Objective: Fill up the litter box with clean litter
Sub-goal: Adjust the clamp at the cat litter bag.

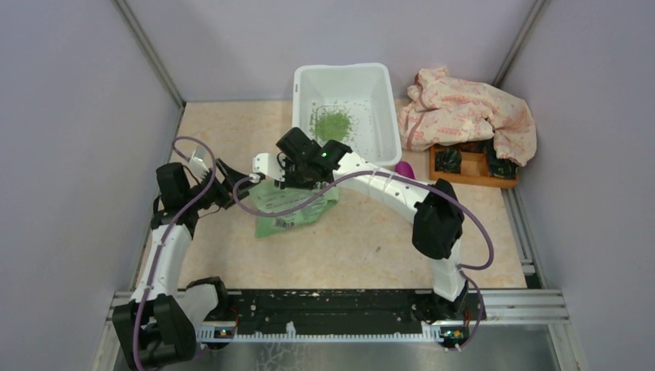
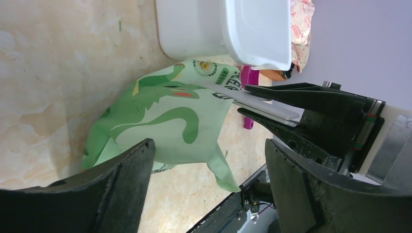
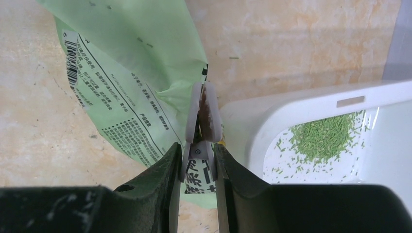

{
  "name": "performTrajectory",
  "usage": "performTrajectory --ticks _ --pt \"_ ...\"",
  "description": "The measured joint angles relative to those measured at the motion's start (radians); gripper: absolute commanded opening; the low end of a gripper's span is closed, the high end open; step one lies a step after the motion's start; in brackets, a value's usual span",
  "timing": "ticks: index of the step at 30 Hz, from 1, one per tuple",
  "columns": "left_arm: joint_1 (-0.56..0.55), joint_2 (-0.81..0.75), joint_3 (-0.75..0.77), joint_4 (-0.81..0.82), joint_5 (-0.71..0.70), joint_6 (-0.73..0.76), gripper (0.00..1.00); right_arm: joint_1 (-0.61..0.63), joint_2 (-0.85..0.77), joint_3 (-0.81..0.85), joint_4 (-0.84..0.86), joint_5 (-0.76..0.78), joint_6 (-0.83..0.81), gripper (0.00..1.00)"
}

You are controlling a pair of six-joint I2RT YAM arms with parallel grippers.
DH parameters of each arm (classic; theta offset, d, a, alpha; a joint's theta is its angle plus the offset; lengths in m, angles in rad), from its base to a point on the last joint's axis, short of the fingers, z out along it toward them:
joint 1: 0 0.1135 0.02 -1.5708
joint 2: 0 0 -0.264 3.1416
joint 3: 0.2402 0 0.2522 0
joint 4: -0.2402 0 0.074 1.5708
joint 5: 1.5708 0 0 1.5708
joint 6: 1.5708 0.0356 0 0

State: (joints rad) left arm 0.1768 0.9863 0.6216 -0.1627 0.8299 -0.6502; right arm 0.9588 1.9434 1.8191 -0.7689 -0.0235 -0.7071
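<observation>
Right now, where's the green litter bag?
In the top view the green litter bag sits mid-table, just on the near side of the litter box, pinched at its top edge by the right hand.

The green bag [image 1: 293, 210] and the right arm [image 1: 386, 185] block the way in front of the litter box [image 1: 340, 69]. A hand can pass over the bare table [image 1: 232, 127] left of the box. A cloth [image 1: 463, 112] and wooden tray [image 1: 470, 176] crowd its right side.
</observation>
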Motion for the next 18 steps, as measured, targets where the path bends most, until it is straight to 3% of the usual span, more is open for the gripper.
performTrajectory --ticks 2,4,5,12,13,14,15,18 --pt "0.0 -0.012 -0.003 0.005 0.004 0.002 0.56 0.0 0.0 0.0 -0.002 0.0 0.0 0.0" --pt "0.0 -0.015 -0.008 0.008 0.01 0.013 0.34 0.0 0.0 0.0 -0.002 0.0 0.001 0.14" --pt "0.0 -0.014 -0.013 0.01 0.013 0.016 0.29 0.0 0.0 0.0 -0.002 0.0 0.002 0.22" --pt "0.003 -0.013 -0.05 0.012 0.046 0.034 0.24 -0.01 0.0 0.0 0.002 0.006 0.024 0.47" --pt "0.003 -0.013 -0.05 0.012 0.048 0.039 0.24 -0.014 0.0 -0.001 0.009 0.006 0.031 0.59" --pt "0.003 -0.015 -0.05 0.01 0.051 0.043 0.24 -0.019 -0.005 -0.013 0.031 0.003 0.042 0.83" --pt "0.003 -0.016 -0.05 0.006 0.052 0.047 0.24 -0.025 -0.014 -0.027 0.048 -0.005 0.055 0.98" --pt "0.003 -0.021 -0.05 -0.006 0.055 0.063 0.23 -0.052 -0.066 -0.098 0.116 -0.046 0.105 0.98"
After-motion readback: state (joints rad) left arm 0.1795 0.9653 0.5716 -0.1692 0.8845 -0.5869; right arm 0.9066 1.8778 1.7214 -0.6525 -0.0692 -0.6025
